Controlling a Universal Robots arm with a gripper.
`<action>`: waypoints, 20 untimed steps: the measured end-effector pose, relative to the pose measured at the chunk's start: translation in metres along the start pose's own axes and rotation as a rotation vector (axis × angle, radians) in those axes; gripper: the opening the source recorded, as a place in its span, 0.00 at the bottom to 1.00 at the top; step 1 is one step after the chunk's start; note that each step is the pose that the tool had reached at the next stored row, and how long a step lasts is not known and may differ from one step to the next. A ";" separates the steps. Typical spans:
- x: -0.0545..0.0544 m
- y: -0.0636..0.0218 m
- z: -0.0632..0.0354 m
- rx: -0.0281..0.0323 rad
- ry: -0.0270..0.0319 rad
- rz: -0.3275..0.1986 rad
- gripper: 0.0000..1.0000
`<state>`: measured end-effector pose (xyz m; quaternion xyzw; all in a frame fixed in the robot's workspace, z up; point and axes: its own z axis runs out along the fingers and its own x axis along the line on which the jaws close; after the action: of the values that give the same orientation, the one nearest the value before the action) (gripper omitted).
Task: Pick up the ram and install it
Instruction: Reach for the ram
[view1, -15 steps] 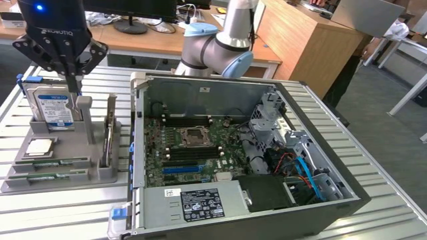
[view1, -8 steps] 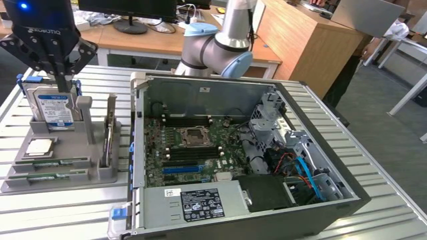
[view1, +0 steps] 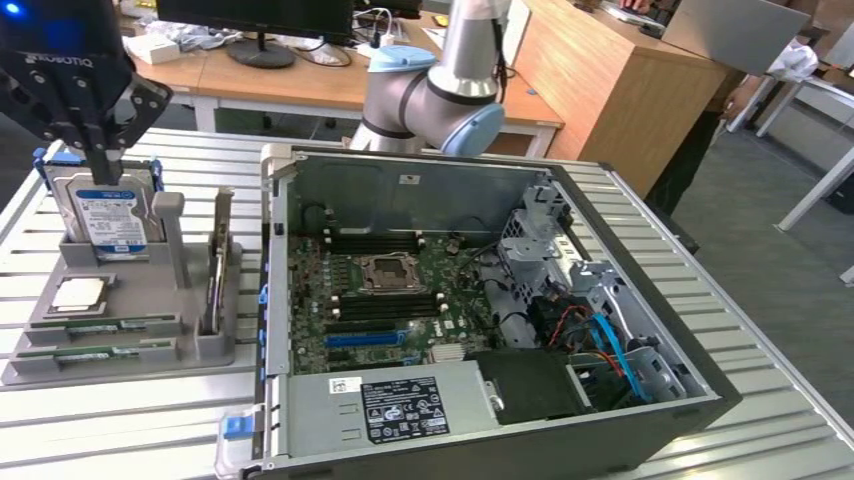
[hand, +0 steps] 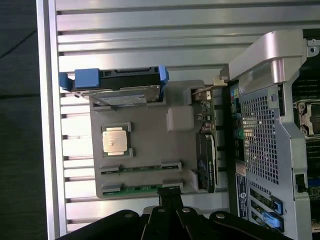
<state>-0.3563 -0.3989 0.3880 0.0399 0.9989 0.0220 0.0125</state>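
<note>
Two ram sticks, thin green boards, stand on their long edges in slots at the near end of the grey holder (view1: 127, 375): one ram stick (view1: 104, 325) and a second (view1: 96, 352) beside it. In the wrist view they are the ram stick (hand: 142, 168) and its neighbour (hand: 140, 188). My gripper (view1: 102, 160) hangs high at the exterior view's left, over the holder's far end by the hard drive (view1: 114, 215). Its fingers are shut with nothing between them. In the wrist view the gripper (hand: 170, 192) points toward the holder's ram end.
The holder also carries a square silver processor (view1: 80, 292) and an upright card (view1: 218, 265). The open computer case (view1: 641, 300) lies at the exterior view's right, its motherboard (view1: 387, 300) exposed with dark memory slots. Everything rests on a slatted metal table (view1: 774, 420).
</note>
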 end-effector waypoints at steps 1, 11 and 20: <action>0.002 -0.0001 0.0001 0.0000 0.0000 0.000 0.10; 0.017 -0.0014 0.0003 0.0000 0.0000 0.001 0.10; 0.023 -0.0019 0.0005 -0.0001 -0.0001 0.000 0.10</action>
<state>-0.3796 -0.3989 0.3869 0.0401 0.9989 0.0221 0.0126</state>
